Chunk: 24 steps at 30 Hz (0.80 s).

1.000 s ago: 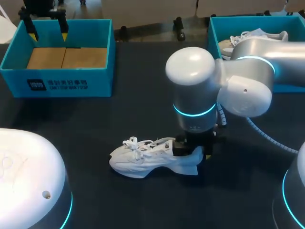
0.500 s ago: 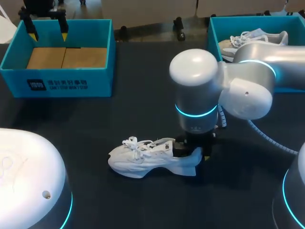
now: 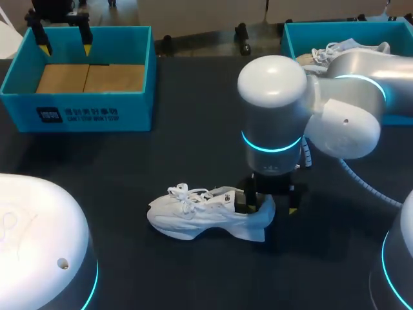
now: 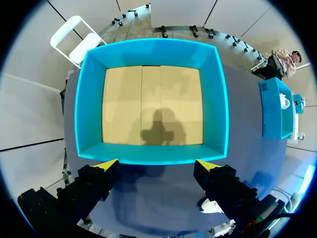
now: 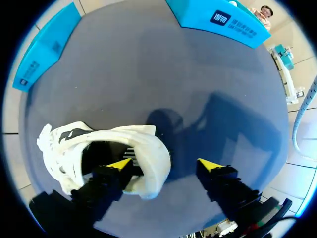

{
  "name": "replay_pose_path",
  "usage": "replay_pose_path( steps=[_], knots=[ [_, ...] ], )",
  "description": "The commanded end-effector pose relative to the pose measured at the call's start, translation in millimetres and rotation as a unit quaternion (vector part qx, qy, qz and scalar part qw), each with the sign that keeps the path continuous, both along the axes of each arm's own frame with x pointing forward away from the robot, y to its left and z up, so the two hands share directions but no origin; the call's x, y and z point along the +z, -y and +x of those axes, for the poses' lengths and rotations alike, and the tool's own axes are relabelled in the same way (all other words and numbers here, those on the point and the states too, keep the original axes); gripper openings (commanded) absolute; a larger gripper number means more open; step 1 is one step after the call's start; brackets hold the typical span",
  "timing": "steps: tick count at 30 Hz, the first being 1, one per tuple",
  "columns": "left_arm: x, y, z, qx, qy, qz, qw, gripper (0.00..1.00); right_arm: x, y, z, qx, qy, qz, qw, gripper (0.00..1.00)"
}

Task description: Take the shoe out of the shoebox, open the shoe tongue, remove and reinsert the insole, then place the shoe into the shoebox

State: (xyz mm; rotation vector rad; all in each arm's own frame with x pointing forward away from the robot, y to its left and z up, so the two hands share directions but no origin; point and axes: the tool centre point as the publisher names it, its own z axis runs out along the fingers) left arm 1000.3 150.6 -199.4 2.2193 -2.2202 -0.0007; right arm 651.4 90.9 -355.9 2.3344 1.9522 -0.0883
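Right wrist view shows the right gripper (image 5: 164,164) released: one finger is inside the heel opening of the white laced sneaker (image 5: 148,148), the other apart from it. The sneaker stands on the dark table (image 5: 163,74), while the left gripper (image 4: 157,164), also spread, hangs over the turquoise cardboard shoebox (image 4: 218,99).

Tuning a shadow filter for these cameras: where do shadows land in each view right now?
Left wrist view: the left gripper's shadow falls on the shoebox's tan floor. Right wrist view: a broad dark shadow lies on the table beside the shoe, ahead of the right gripper. Head view: no marked shadow; the white shoe reads bright against the dark table.
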Motion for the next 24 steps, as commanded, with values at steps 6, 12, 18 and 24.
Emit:
replay_pose_path(
  steps=[6, 12, 18, 24],
  knots=[
    [0, 0, 0.0, 0.0, 0.0, 0.0, 1.0, 1.0, 47, 11, -3.1, 0.041, 0.003, 0.08, 0.996, 1.0],
    [0, 0, 0.0, 0.0, 0.0, 0.0, 1.0, 1.0, 70, 7, -4.8, 0.113, 0.021, 0.13, 0.985, 1.0],
    [0, 0, 0.0, 0.0, 0.0, 0.0, 1.0, 1.0, 85, 7, -4.8, 0.158, 0.007, 0.159, 0.975, 1.0],
    [0, 0, 0.0, 0.0, 0.0, 0.0, 1.0, 1.0, 92, 12, -3.5, 0.256, 0.019, 0.241, 0.936, 1.0]
  ],
)
